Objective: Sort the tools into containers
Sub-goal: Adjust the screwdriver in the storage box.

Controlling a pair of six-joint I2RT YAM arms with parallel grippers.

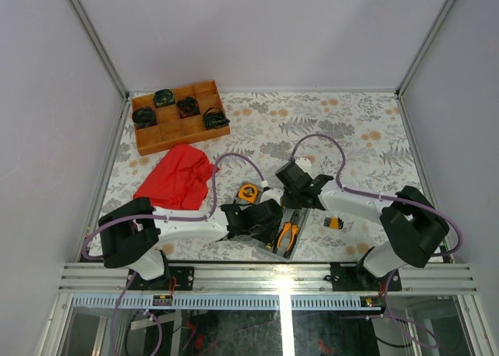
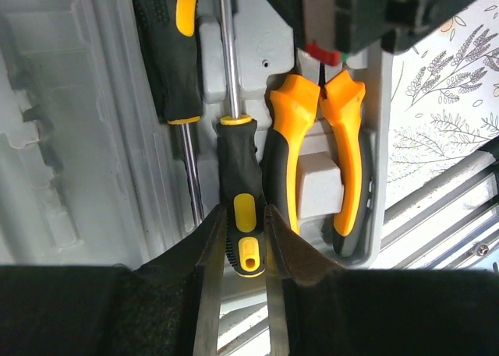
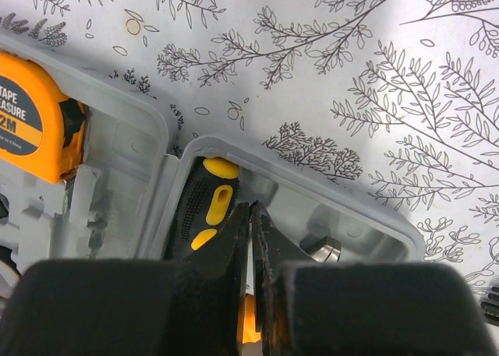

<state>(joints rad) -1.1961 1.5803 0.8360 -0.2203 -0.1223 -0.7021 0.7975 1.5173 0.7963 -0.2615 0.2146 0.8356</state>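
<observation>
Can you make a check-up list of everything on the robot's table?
Surface: floral tablecloth.
Job's things: grey tool case open, holding pliers, tape measure, left screwdriver, middle screwdriver; stubby piece lies outside on the cloth.
Clutter: red cloth; wooden tray with black coiled bundles.
Grippers: left gripper shut on middle screwdriver's handle; right gripper shut over the case.
Cables: purple cables loop over the tablecloth.
Surroundings: pale walls, metal rail.
</observation>
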